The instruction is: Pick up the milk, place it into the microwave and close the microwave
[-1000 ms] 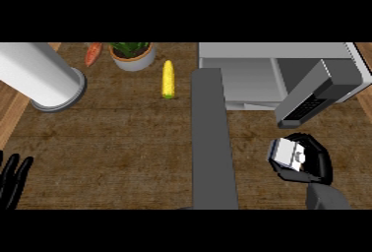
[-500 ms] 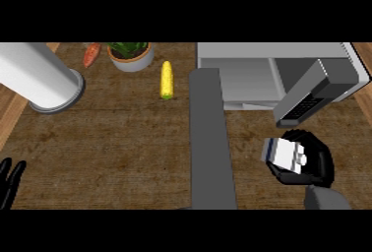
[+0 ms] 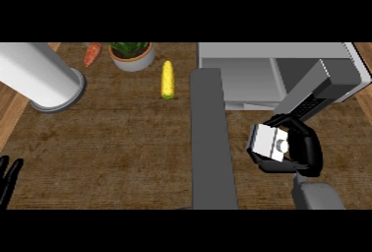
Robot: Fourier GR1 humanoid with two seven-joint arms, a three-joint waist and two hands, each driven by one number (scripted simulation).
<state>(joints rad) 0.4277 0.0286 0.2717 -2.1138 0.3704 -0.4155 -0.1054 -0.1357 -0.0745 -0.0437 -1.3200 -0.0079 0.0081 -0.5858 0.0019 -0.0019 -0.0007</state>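
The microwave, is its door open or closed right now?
Open. The microwave shows its bare inside, and its door is swung out along the counter's middle.

One corn cob (image 3: 168, 79), one carrot (image 3: 92, 53)

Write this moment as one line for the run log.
phase: carry | right hand: curled round milk | microwave: door open, milk not inside | left hand: resting at lower left edge

— What is hidden from us?
— The right hand (image 3: 303, 150) covers much of the milk (image 3: 267, 142). The left hand (image 3: 9, 173) is cut by the left edge.
— And the microwave (image 3: 251, 74)?
— Its top is cut off, like the white cylinder (image 3: 36, 74).
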